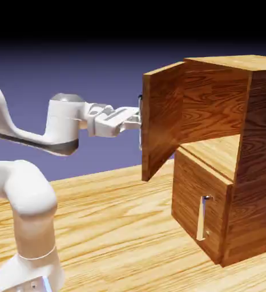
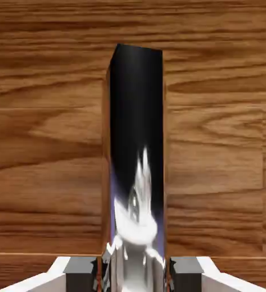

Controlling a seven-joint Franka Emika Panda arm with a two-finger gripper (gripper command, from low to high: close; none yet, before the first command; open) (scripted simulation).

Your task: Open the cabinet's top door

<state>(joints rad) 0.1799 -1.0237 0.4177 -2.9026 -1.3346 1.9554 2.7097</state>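
While the top door, an upper square panel of reddish-brown wood grain (image 1: 161, 117), stands swung open, we see inside the tall, boxy wooden cabinet (image 1: 261, 154) on the exterior view's right. The white two-finger gripper with grey tips (image 1: 137, 118) is closed on the long, vertical silver bar handle (image 1: 140, 140) on the door's outer face. In the hand view, we find the bar upright between the two fingertips (image 2: 80, 275). Below the opening, we see the smaller lower door (image 1: 186, 199) closed, with its own short silver handle (image 1: 201, 219).
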